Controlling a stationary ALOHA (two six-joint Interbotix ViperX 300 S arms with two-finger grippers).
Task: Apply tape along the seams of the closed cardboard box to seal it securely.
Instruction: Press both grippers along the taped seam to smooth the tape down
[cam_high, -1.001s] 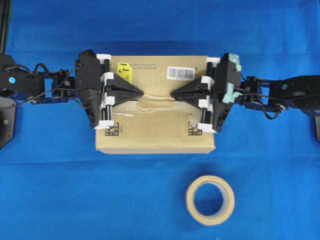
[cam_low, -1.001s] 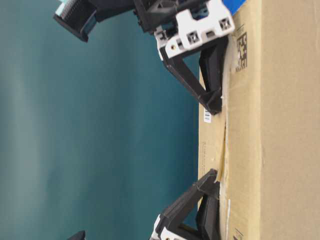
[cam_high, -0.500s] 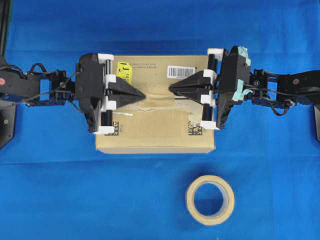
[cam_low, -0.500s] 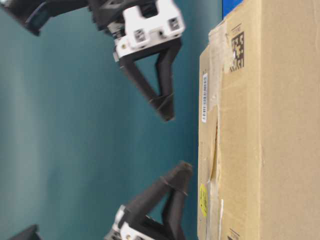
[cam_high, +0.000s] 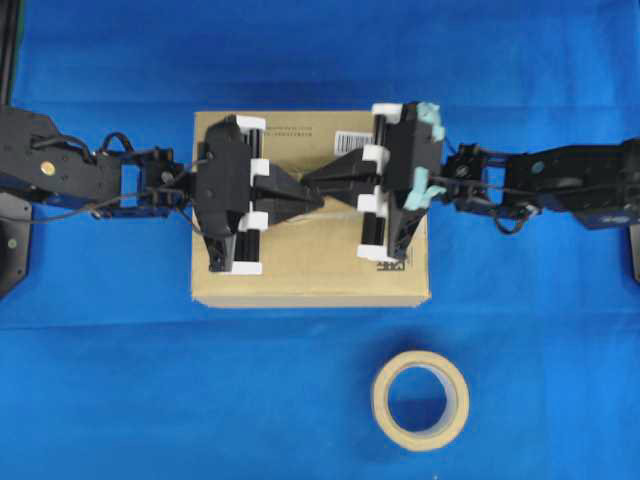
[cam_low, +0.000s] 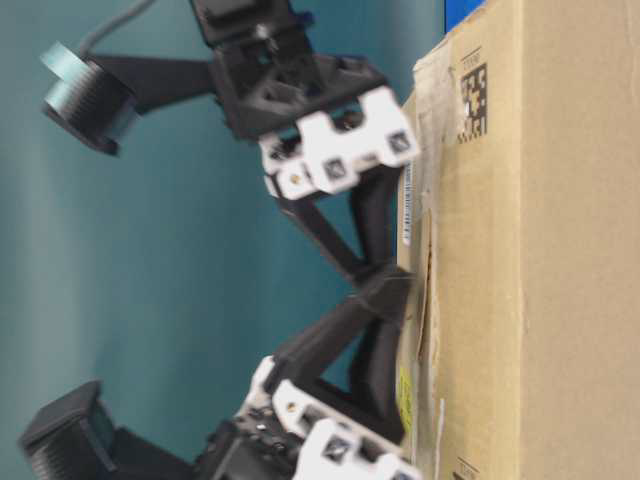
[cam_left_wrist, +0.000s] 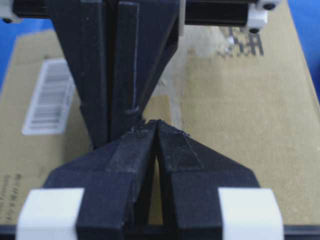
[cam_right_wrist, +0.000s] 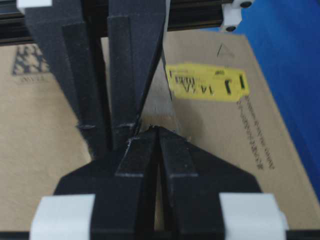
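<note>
The cardboard box (cam_high: 310, 270) lies in the middle of the blue cloth. Both grippers are over its top and meet tip to tip at its centre. The left gripper (cam_high: 305, 192) (cam_left_wrist: 157, 122) is shut with nothing between its fingers. So is the right gripper (cam_high: 308, 180) (cam_right_wrist: 159, 129). From table level, the tips (cam_low: 383, 288) sit at the box top, and I cannot tell whether they touch it. The tape is mostly hidden under the tips. A tan patch of tape (cam_left_wrist: 162, 106) (cam_right_wrist: 159, 107) shows just beyond them. The seam (cam_low: 432, 300) runs as a pale strip under the fingers.
A beige tape roll (cam_high: 420, 400) lies flat on the cloth in front of the box, to the right. On the box top are a yellow sticker (cam_right_wrist: 205, 82), a barcode label (cam_left_wrist: 47, 97) and a black data code (cam_left_wrist: 245, 42).
Both grippers rose off the box and moved inward from its ends to its centre. Their shut tips now meet there. The box and roll have not moved.
</note>
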